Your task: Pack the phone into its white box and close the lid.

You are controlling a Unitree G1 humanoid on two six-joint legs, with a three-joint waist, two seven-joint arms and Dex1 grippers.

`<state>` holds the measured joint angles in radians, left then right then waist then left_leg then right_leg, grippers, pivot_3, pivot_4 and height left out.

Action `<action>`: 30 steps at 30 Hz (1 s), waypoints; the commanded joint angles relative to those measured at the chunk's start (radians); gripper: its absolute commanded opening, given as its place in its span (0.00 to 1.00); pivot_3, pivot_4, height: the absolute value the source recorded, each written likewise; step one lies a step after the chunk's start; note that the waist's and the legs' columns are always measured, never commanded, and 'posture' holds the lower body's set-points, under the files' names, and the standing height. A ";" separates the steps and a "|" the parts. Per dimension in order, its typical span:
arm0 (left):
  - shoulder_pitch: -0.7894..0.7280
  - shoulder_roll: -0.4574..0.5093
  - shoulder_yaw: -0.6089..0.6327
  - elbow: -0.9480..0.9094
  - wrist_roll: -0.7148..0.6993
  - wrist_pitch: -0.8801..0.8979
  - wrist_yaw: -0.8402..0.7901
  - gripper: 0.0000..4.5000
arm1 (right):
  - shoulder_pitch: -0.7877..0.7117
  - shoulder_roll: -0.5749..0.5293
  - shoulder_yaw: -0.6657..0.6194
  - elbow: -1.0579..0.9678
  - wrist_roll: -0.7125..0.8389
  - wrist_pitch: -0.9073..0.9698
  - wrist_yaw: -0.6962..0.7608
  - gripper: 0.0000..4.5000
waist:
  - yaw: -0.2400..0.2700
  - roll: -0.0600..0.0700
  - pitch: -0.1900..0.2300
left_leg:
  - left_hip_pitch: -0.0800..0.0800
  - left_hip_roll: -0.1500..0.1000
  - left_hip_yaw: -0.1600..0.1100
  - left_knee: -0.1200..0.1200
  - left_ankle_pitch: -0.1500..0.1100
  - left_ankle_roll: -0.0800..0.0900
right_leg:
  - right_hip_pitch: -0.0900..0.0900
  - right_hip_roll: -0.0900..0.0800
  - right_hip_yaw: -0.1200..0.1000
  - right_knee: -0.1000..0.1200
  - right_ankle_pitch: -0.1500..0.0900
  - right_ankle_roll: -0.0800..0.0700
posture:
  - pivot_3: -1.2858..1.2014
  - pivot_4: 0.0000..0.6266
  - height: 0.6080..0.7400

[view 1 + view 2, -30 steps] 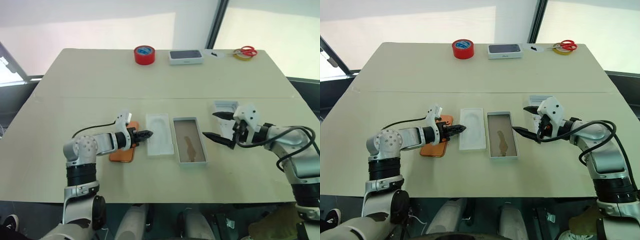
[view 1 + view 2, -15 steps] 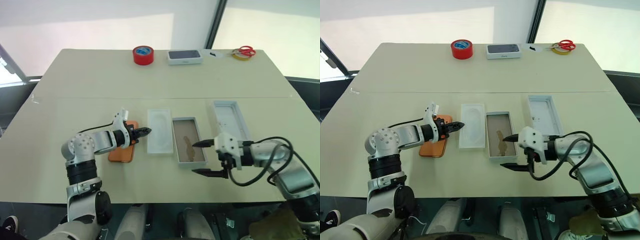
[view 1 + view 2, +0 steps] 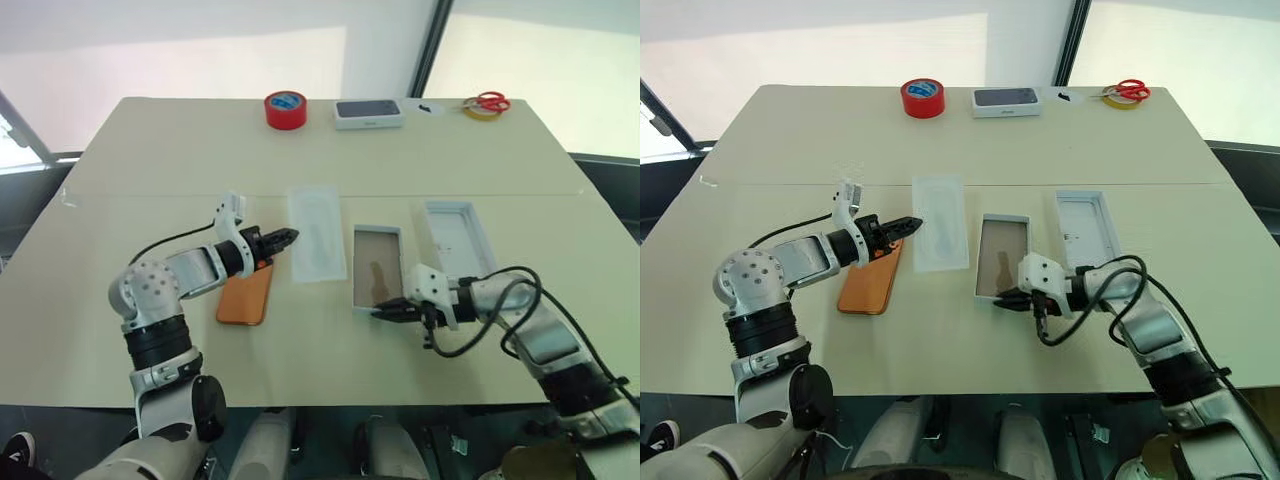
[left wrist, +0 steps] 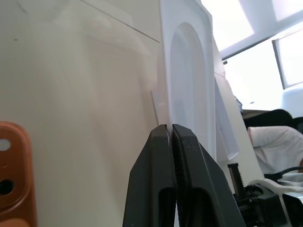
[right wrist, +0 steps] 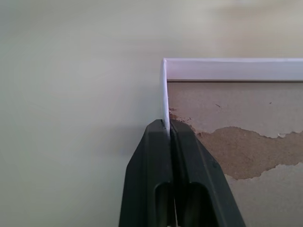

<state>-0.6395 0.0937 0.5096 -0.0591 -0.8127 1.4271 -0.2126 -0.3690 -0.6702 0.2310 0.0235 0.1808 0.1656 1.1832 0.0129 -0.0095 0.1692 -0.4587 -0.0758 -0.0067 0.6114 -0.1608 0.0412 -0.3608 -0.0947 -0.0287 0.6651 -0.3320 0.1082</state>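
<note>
The job is only just starting. The phone [image 3: 246, 294] lies flat on the table [image 3: 150, 160] with its orange back up. It is not in the white box [image 3: 377, 270] yet. The box is open and has nothing in it; its brown floor looks scuffed. It sits a little way to the right of the phone.

The lid [image 3: 458, 240] lies inside-up on the table, just beside the box on the right. It is not on the box.

The left gripper [image 3: 288, 237] has its two black fingers squeezed tight on the thin edge of the white tray [image 3: 318, 245]. The tray is held above the table, between the phone and the box. It probably needs to go into the box.

The right gripper [image 3: 381, 313] is pinched tight too. It has hold of the box's near wall, close to a corner.

So four things are left to do. The tray has to go into the box. The phone has to be picked up. It has to go into the box. Then the lid has to go on top. None of these is done yet.

At the far side of the table sit a roll of red tape [image 3: 286, 108], another white box [image 3: 370, 113] and scissors [image 3: 488, 101]. They look like no part of the job.
</note>
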 commanded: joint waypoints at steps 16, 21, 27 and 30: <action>0.020 0.025 -0.119 0.011 -0.019 -0.060 -0.026 0.00 | -0.039 -0.012 -0.056 -0.012 0.022 -0.032 0.030 0.76 | 0.002 -0.001 0.000 | 0.000 0.000 0.000 0.000 0.000 0.000 | 0.000 0.000 0.000 0.000 0.000 0.000 | 0.52 0.24 0.99; 0.007 0.043 -0.178 0.074 -0.004 -0.110 -0.074 0.00 | -0.014 -0.084 -0.175 -0.022 0.068 0.004 -0.007 0.76 | 0.002 -0.001 0.000 | 0.000 0.000 0.000 0.000 0.000 0.000 | 0.000 0.000 0.000 0.000 0.000 0.000 | 0.52 0.24 0.99; -0.051 0.033 -0.255 0.200 0.039 -0.185 -0.125 0.00 | -0.015 -0.076 -0.243 0.017 0.053 -0.013 -0.092 0.76 | 0.002 -0.001 0.000 | 0.000 0.000 0.000 0.000 0.000 0.000 | 0.001 0.000 0.000 -0.001 0.000 0.000 | 0.52 0.24 0.99; -0.061 0.027 -0.282 0.245 0.061 -0.223 -0.142 0.00 | 0.003 -0.069 -0.254 0.000 0.066 -0.009 -0.112 0.76 | 0.001 -0.001 0.000 | -0.001 0.000 0.000 0.000 0.000 0.000 | 0.002 0.000 0.000 -0.001 0.000 0.000 | 0.52 0.24 0.99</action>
<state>-0.6834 0.1222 0.2409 0.1812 -0.7616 1.2322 -0.3320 -0.3706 -0.7402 0.0182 0.0455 0.2216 0.1664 1.0848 0.0142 -0.0102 0.1697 -0.4593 -0.0760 -0.0068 0.6110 -0.1608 0.0411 -0.3585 -0.0950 -0.0287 0.6645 -0.3319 0.1083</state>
